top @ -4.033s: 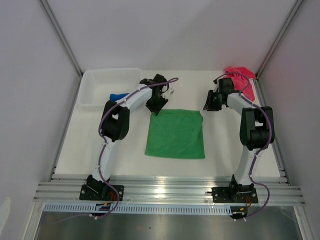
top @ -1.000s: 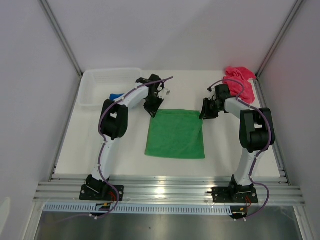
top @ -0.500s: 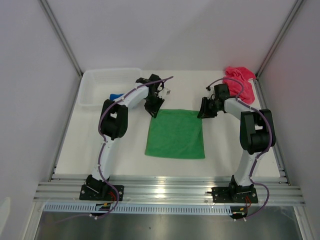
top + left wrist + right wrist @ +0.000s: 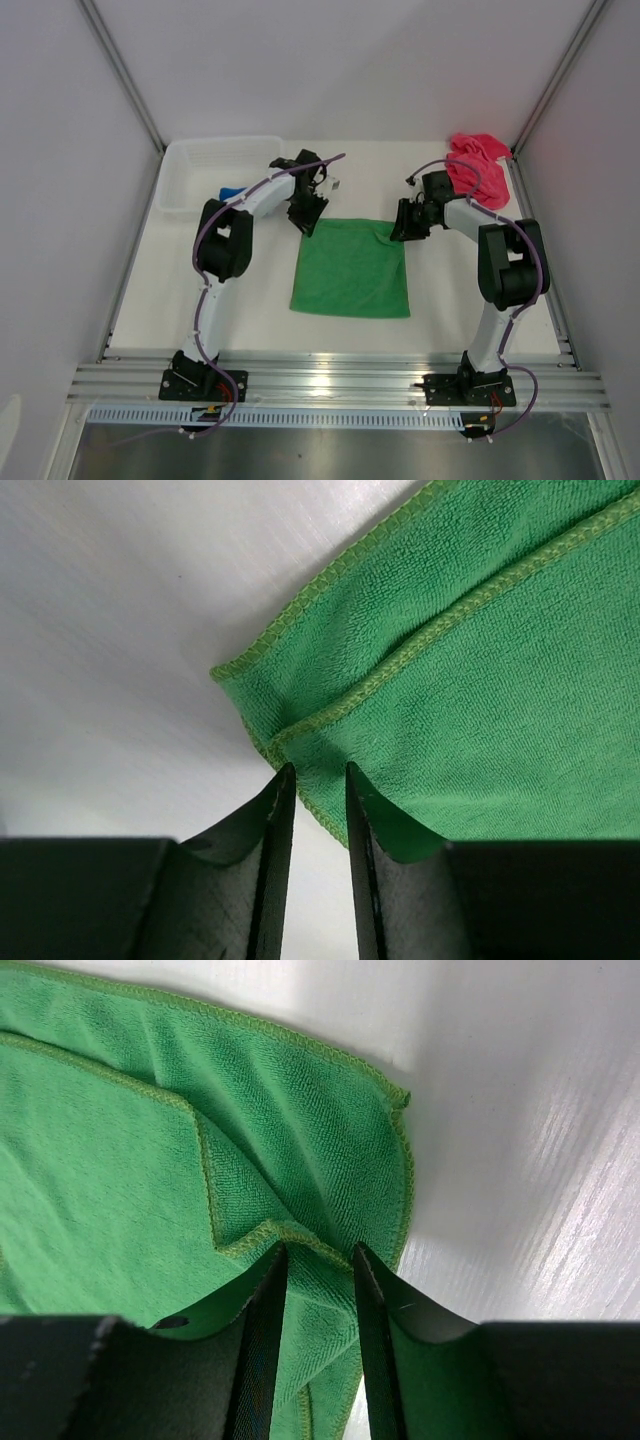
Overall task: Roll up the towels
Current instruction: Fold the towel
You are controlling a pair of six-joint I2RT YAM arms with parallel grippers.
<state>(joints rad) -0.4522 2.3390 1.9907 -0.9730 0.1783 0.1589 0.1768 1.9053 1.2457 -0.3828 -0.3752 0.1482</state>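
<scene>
Towel corners, both grippers down on them.
Your green towel (image 4: 350,268) lies flat in the middle of the bench (image 4: 250,320). Your right gripper (image 4: 318,1250) is at a little fold at its far right corner, fingers partly open. Your left gripper (image 4: 315,772) sits at the far left corner, fingers a bit apart; you cannot tell if it holds cloth. The pink towel (image 4: 478,165) sits in the bench's far right corner.

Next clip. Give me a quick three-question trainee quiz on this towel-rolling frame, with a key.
1. True or false: the green towel is already rolled.
2. The pink towel lies: A) on the green towel; B) at the table's far-right corner; C) at the near edge.
3. Which parts of the green towel are the left hand and the right hand at?
Key: 1 false, it lies flat; 2 B; 3 its two far corners.
</scene>
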